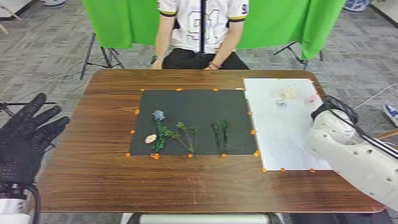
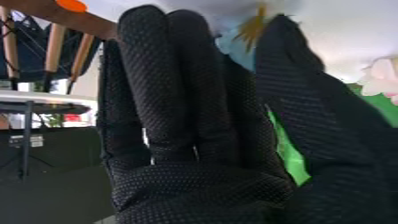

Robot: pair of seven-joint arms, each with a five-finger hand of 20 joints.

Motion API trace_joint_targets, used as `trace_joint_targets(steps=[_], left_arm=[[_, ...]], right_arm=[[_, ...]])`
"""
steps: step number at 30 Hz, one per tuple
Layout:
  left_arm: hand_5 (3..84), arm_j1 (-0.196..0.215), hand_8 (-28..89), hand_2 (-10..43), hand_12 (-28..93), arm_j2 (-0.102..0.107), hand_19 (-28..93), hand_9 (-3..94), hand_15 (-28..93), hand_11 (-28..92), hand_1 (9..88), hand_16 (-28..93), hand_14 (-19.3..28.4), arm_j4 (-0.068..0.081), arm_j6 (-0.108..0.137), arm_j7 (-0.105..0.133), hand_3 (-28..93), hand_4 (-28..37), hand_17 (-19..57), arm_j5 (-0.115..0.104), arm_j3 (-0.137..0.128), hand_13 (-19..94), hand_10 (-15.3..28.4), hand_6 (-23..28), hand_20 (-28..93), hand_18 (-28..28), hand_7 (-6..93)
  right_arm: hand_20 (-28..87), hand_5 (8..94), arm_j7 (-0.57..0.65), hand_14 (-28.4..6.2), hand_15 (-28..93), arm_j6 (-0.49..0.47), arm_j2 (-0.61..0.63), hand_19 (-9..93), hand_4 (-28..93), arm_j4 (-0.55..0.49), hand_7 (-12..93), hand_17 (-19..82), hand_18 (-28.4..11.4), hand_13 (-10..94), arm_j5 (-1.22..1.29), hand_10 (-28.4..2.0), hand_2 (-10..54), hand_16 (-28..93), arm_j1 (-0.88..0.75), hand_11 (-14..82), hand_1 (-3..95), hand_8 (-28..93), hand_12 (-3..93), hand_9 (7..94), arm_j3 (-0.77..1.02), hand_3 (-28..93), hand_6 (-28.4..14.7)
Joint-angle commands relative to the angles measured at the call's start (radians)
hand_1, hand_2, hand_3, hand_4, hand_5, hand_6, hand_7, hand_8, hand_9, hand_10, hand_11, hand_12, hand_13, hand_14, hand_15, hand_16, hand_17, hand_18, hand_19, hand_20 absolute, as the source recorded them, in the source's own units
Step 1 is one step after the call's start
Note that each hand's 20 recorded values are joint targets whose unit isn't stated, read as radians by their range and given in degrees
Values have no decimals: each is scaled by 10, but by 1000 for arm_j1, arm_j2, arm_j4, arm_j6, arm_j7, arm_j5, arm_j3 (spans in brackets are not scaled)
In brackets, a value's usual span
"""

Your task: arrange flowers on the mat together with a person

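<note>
Flowers lie in a loose row on a dark mat [image 1: 182,102] at the middle of a brown wooden table [image 1: 115,185]: a blue flower [image 1: 159,115] at the far end of a leafy stem, a pale bloom [image 1: 151,138] just beside that stem, a branching green sprig [image 1: 188,136] next along, and a pair of slim green stems [image 1: 220,136] nearest the white sheet [image 1: 280,132]. More blossoms, among them a cream flower [image 1: 288,92] and a pink flower [image 1: 311,99], rest on the far part of that sheet. At the sheet's right edge, near the pink flower, is the robot's right hand [image 1: 334,106], its white arm [image 1: 355,145] slanting in from the near right corner of the scene. The right wrist view shows the hand open, its fingers [image 2: 164,95] straight and close together and its thumb [image 2: 298,85] standing apart from them. A yellow bloom [image 2: 252,26] appears past the opening between fingers and thumb, with pale pink petals [image 2: 384,80] beyond the thumb; whether the hand touches either cannot be told. Across the scene, the robot's left hand [image 1: 19,150] is raised just off the table's left side, open and apart from the flowers, its straight fingers fanned and pointing away from the robot, its grasp empty.
</note>
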Motion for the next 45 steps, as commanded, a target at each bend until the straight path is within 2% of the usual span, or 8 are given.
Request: trace_joint_targets(steps=[1,19,20,25,28,34,38,45], left_arm=[[320,43,-81,64,120,44,424,312,458,174,211,-51,223,-1,30,49,762,-242,-83,-48,-1,213,148,47,193,194,93],[319,47,-82,64,120,33,425,312,456,173,210,-50,223,-2,24,55,760,-242,-83,-45,-3,213,148,47,193,194,93],[319,69,-82,64,120,61,425,312,456,173,211,-50,223,-2,37,84,760,-242,-83,-73,-10,213,148,47,193,194,93],[319,41,-81,63,120,-22,424,312,457,173,208,-49,223,-4,-2,17,763,-242,-84,-9,-16,214,148,47,193,194,92],[319,79,-81,63,120,7,424,312,456,172,209,-50,222,-6,11,75,761,-244,-84,-59,-31,214,147,47,193,194,91],[318,66,-81,61,121,-53,423,311,455,171,206,-49,222,-13,-20,18,760,-245,-84,-5,-53,213,148,46,193,194,91],[317,83,-80,60,121,-22,422,312,454,169,205,-49,223,-14,-7,48,759,-247,-84,-31,-55,213,148,45,193,194,92],[317,30,-80,58,122,-9,421,312,452,170,204,-48,222,0,-21,8,761,-247,-84,-16,-37,213,148,46,193,194,91]], right_arm=[[-11,750,-22,-108,478,3,-13,761,-280,21,159,250,-277,727,-48,-107,-95,204,-9,81,616,-4,298,869,-23,620,-25],[-3,844,-36,-78,465,150,24,783,-283,-93,182,266,-207,793,-181,-92,-95,230,-68,131,627,28,297,937,34,624,-2],[-2,844,-40,-73,464,160,28,784,-283,-114,182,266,-205,795,-197,-90,-95,233,-73,132,626,29,297,937,39,625,-1],[-1,844,-87,-59,449,198,34,787,-283,-228,188,265,-203,803,-252,-79,-95,260,-55,140,616,29,301,937,30,637,6],[0,844,-152,-56,440,201,23,787,-283,-293,191,265,-201,805,-251,-77,-95,273,-11,140,612,28,304,937,-7,641,9],[2,840,-283,-52,438,191,-51,784,-283,-362,197,250,-194,794,-214,-72,-95,286,148,137,603,26,310,937,-166,647,14],[6,838,-349,-51,439,197,-134,781,-283,-344,201,244,-192,789,-195,-71,-95,290,274,132,599,25,314,937,-320,651,14],[13,831,-403,-44,437,184,-291,768,-283,-235,209,240,-184,779,-157,-65,-95,299,409,123,591,23,323,937,-524,658,21]])
